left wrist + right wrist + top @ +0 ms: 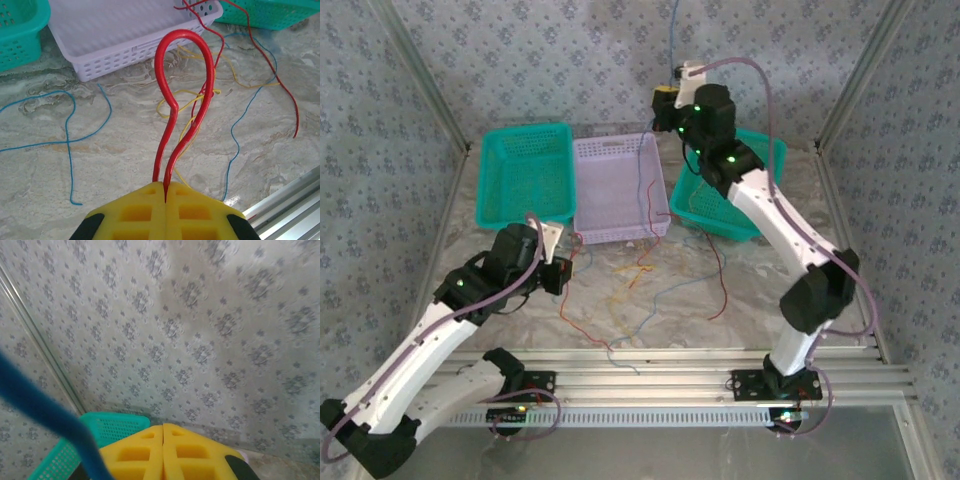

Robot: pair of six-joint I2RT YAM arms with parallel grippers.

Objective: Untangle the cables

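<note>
Two hands shut: my left gripper (165,186) pinches a red cable (182,33) loop; my right gripper (163,427) is raised, its hold on the blue cable (40,401) unclear. Other cables (638,272) tangle on the marbled table (760,290), between patterned walls (570,60).

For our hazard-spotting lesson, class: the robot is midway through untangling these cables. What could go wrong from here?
1. The left end effector pinches a red cable loop above the table where yellow cable strands lie. Pulling could tighten the tangle rather than free it.
2. The blue cable beside the raised right end effector runs down over the lilac basket. Lifting higher might snag its rim or drag it.
</note>
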